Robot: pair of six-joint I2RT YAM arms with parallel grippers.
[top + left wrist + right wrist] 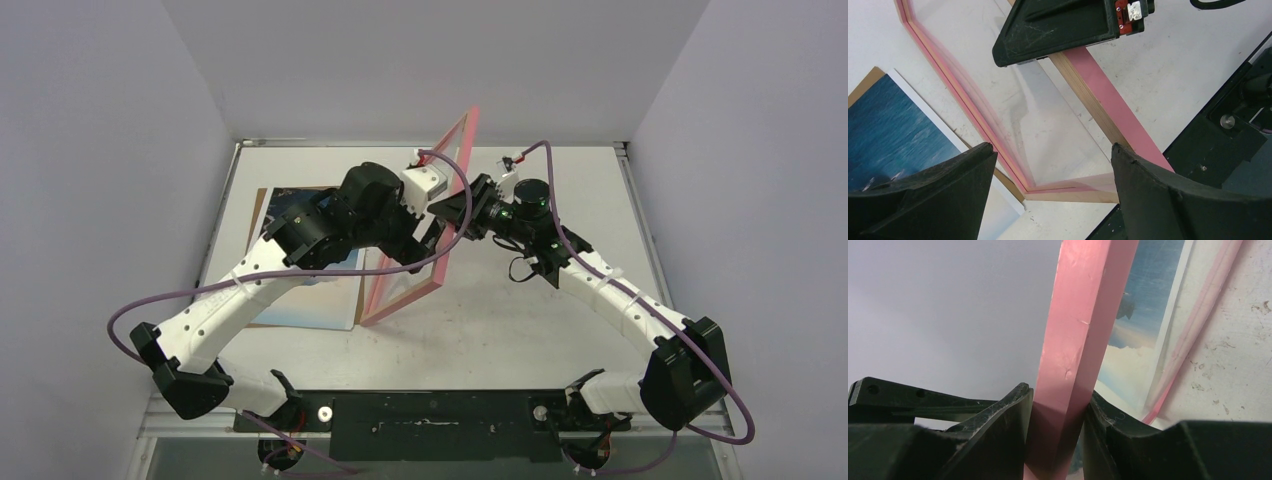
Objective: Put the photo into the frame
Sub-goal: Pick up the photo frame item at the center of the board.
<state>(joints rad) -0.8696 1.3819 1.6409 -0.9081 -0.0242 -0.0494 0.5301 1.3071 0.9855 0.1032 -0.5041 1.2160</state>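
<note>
The frame [400,302] stands on edge in the middle of the table, its pink front towards the right arm. My right gripper [462,215] is shut on one of its long rails, and in the right wrist view the pink frame [1083,315] rail sits pinched in the right gripper [1060,400]. My left gripper [1053,150] is open and hangs just left of the frame [1108,105], apart from it and holding nothing. The photo [325,300] lies flat at the left, partly hidden under the left arm. The photo [893,125] shows blue in the left wrist view.
A brown backing board [258,215] lies under the photo, its edge sticking out at the left. One of the right gripper's fingers [1058,30] shows at the top of the left wrist view. The black base plate [430,425] runs along the near edge. Grey walls enclose the table.
</note>
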